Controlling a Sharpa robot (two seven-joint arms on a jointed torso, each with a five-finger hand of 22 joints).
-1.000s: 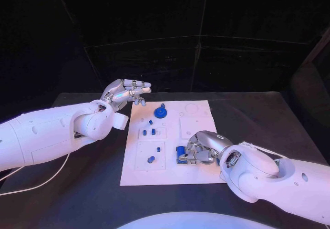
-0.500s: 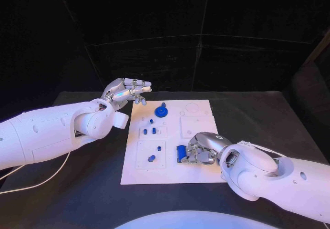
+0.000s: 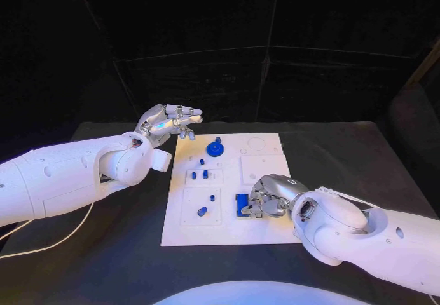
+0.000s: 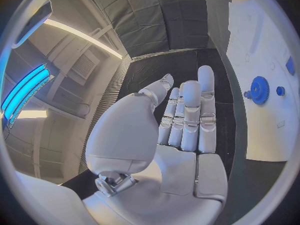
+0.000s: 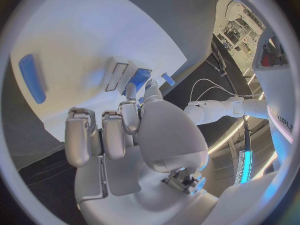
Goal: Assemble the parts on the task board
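Your right robot hand (image 3: pixel 268 197) curls onto a blue part (image 3: pixel 241 204) at the task board (image 3: pixel 261 232)'s near right; whether it grips, I can't tell. Your left robot hand (image 3: pixel 170 121) hovers off the far-left corner, loosely curled, empty.

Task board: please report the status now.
Left robot hand open, off white task board. Right robot hand at blue block part; grip unclear. Nothing blocking.

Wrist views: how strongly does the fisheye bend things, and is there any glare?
Left wrist view: task board edge curves strongly; a bright cyan strip glares at the rim. Right wrist view: the board bulges, with lamps glaring near the rim.
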